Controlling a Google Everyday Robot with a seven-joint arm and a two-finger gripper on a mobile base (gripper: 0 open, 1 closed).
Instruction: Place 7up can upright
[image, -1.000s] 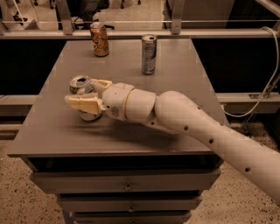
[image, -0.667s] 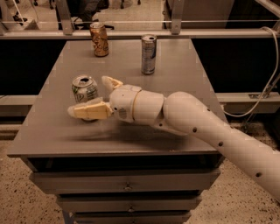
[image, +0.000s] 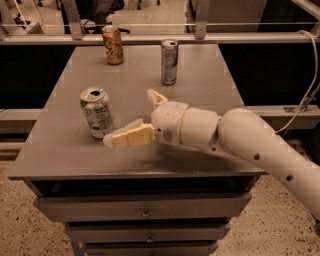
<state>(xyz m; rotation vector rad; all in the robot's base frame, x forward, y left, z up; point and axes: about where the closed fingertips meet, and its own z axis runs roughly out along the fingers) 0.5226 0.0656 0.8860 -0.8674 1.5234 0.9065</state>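
The 7up can (image: 96, 112) stands upright on the left part of the grey table (image: 200, 95), silver-white with green marks and a white label panel, its opened top facing up. My gripper (image: 131, 117) is just to the right of the can, open and empty. One finger (image: 129, 137) reaches toward the can's base. The other finger (image: 156, 97) points up and back, well clear of the can. The can stands free of both fingers.
A brown-orange can (image: 113, 45) stands at the table's back left. A taller slim silver-blue can (image: 169, 62) stands at the back middle. The table has drawers (image: 145, 214) below its front edge. A metal rail (image: 150, 37) runs behind it.
The gripper has opened and drawn back to the right, away from the 7up can. The can stayed on the table and now stands upright, free of the fingers.
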